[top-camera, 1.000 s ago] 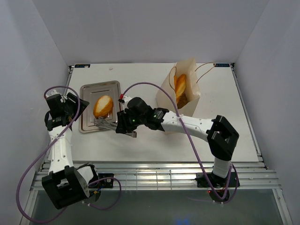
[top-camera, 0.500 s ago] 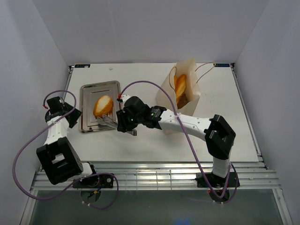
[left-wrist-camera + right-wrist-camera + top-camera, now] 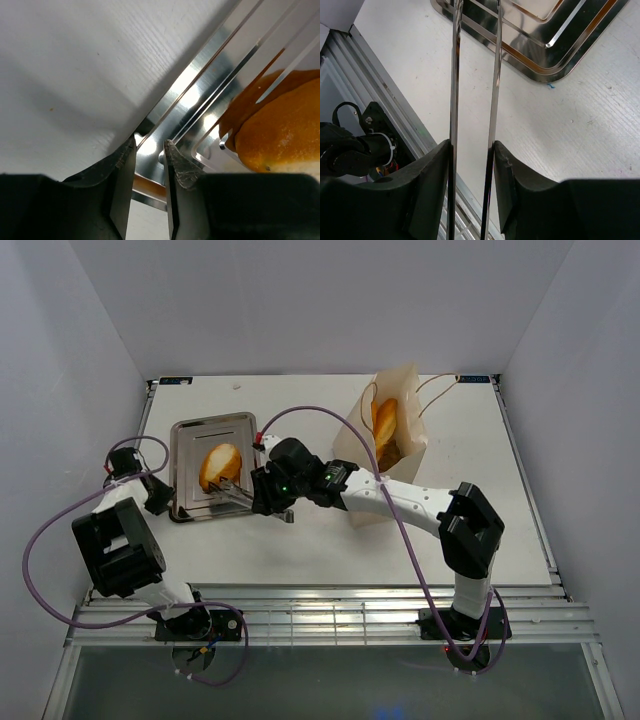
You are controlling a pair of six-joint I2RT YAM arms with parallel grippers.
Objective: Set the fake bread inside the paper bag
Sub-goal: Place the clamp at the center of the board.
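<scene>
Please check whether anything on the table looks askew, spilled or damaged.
Only the paper bag stands out: its walls bow and its mouth is out of square, with fake bread standing on end inside. Nothing looks spilled or damaged; one roll lies in the steel tray.

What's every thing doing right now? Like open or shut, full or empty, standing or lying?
paper bag, upright, top open, bread inside.
bread in the bag, standing on end.
tray, flat on the table, holding one roll.
roll, lying in the tray.
tongs, arms apart, tips over the tray.
right gripper, shut on the tongs.
left gripper, fingers either side of the tray's rim; squeezing or not, unclear.
</scene>
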